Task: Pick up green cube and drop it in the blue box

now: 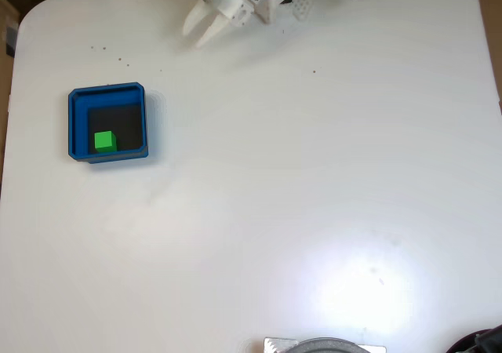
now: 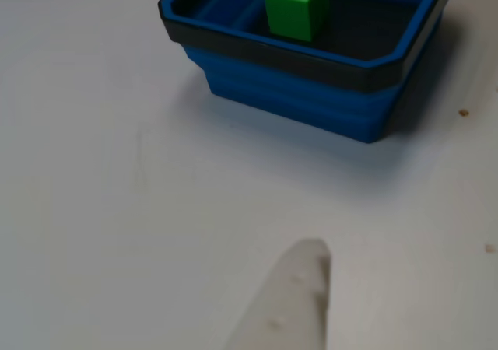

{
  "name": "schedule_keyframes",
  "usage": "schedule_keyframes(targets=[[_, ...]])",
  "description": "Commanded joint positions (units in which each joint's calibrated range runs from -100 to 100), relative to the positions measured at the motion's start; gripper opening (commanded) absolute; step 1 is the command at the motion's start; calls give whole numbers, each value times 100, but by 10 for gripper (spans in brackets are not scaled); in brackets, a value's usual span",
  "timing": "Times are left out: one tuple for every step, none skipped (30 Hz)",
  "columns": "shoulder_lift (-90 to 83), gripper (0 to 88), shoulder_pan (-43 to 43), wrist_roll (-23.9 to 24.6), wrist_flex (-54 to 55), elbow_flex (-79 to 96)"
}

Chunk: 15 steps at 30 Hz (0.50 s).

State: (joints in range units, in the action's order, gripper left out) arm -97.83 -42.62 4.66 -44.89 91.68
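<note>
You see the green cube lying inside the blue box, at left of the table. Gripper hangs far away w/ jaws apart, holding nothing.

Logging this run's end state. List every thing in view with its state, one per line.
green cube: resting inside the blue box, in the lower left part of its floor in the fixed view, not held.
blue box: upright on the table, holding the cube.
gripper: empty, fingers apart, far from the box.
</note>
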Motion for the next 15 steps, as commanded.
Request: schedule_keyframes(targets=[[-125,186,64,-20,783,419],[-125,186,64,-24,955,581],[-125,186,64,-24,1142,733],[-125,186,64,-24,1240,805],[-125,186,64,-24,1305,823],[-125,186,64,-24,1354,805],[-125,186,79,-24,1370,805],[-125,186,125,-24,1370,805],[-125,186,209,-24,1370,796],[-125,186,308,-24,1370,796],[-125,186,423,-24,1370,796],[-125,186,560,-24,1370,787],[-125,186,728,-24,1370,787],[-125,186,896,-24,1370,787],[-117,186,1056,-24,1362,787]])
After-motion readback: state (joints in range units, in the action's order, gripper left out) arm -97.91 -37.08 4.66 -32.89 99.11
